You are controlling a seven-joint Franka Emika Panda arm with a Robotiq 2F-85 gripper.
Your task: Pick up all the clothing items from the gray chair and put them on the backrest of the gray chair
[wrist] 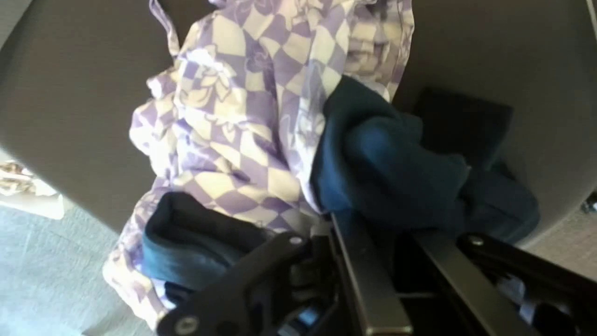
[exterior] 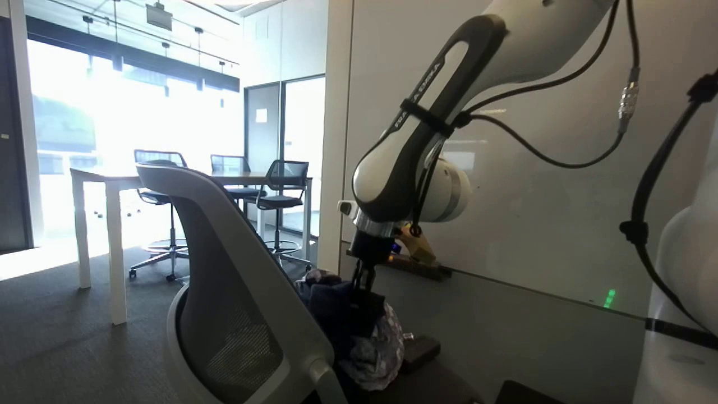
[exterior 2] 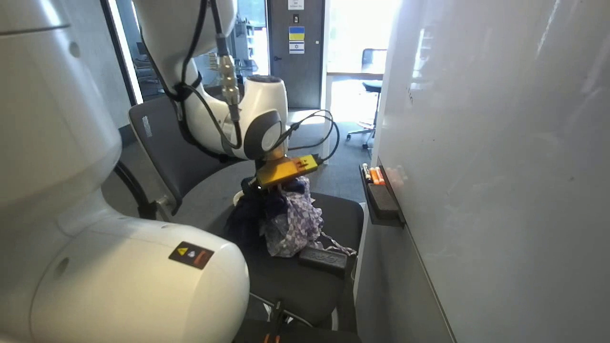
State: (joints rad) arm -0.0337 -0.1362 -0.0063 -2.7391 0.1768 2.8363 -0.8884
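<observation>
The gray chair [exterior: 305,336] stands under the arm, and its mesh backrest [exterior: 224,292] also shows in an exterior view as a dark curved panel [exterior 2: 164,152]. Bunched on its seat [wrist: 70,102] lie the dark navy garment [wrist: 396,163] and the purple-and-white patterned garment [wrist: 252,121], the navy one partly on top. Pointing down into the pile, my gripper [wrist: 380,228] is shut on a fold of the navy garment. Cloth hides its fingertips. In an exterior view the yellow wrist camera mount [exterior 2: 286,170] covers most of the fingers.
A whiteboard [exterior 2: 486,157] with a marker tray [exterior 2: 383,200] runs close along the seat. A dark whiteboard eraser [exterior 2: 324,261] sits beside the patterned garment. Farther off stand a high table [exterior: 112,179] and black-framed office chairs [exterior: 283,202].
</observation>
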